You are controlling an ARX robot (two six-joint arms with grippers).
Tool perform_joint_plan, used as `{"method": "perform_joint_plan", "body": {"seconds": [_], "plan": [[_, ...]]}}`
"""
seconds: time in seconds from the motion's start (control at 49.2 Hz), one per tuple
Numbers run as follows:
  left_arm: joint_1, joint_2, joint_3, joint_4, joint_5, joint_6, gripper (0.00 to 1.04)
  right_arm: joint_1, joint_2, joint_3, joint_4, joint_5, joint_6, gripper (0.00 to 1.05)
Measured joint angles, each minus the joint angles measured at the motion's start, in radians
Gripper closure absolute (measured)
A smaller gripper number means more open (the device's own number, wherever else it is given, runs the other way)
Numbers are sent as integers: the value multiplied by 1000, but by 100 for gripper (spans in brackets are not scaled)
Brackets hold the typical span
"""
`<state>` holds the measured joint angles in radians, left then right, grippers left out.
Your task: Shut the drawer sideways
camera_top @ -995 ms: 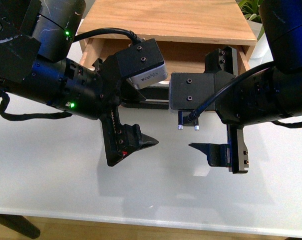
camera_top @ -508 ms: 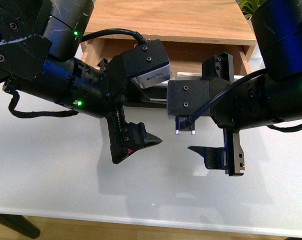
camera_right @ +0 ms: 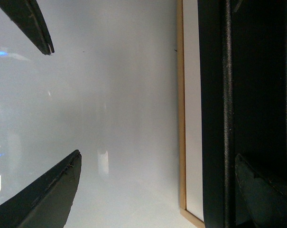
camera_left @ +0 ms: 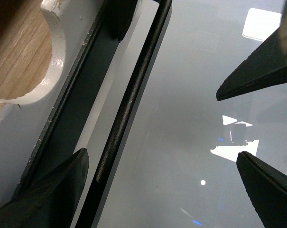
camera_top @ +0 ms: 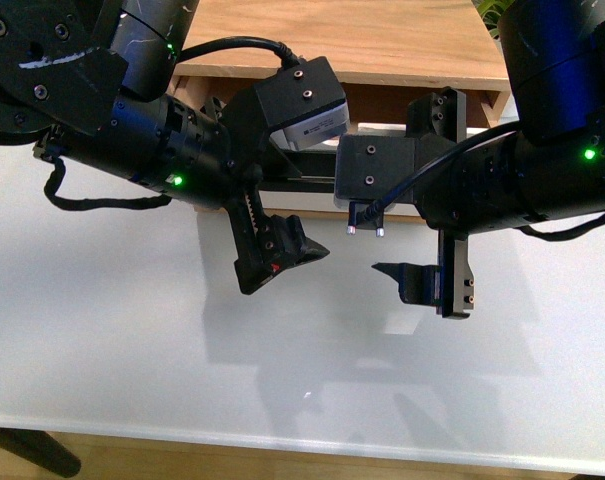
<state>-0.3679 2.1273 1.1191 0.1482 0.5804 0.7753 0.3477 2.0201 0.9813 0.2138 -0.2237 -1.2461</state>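
Left claw [camera_left: 160, 159], right claw [camera_right: 157, 154] both gape wide, empty; drawer [camera_left: 20, 123] at 12 o'clock, handle [camera_left: 129, 99] running 9-to-3 (arms about equally near).

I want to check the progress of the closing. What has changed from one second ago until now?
The left gripper and right gripper moved forward toward the cabinet, pushing the drawer further in: less of its inside shows, though a gap remains. Both stayed open, gripping nothing. The cabinet and the table did not move.

drawer [camera_left: 5, 128]: pushed further in | left end effector [camera_top: 267, 225], right end effector [camera_top: 432, 200]: moved forward
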Motion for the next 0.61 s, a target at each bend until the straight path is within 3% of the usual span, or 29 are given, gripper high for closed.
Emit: {"method": "perform_joint_plan", "body": {"seconds": [0.609], "plan": [[13,126,213,-40,-34,-34,9,-36,121,187,-28,4,14,9]]}}
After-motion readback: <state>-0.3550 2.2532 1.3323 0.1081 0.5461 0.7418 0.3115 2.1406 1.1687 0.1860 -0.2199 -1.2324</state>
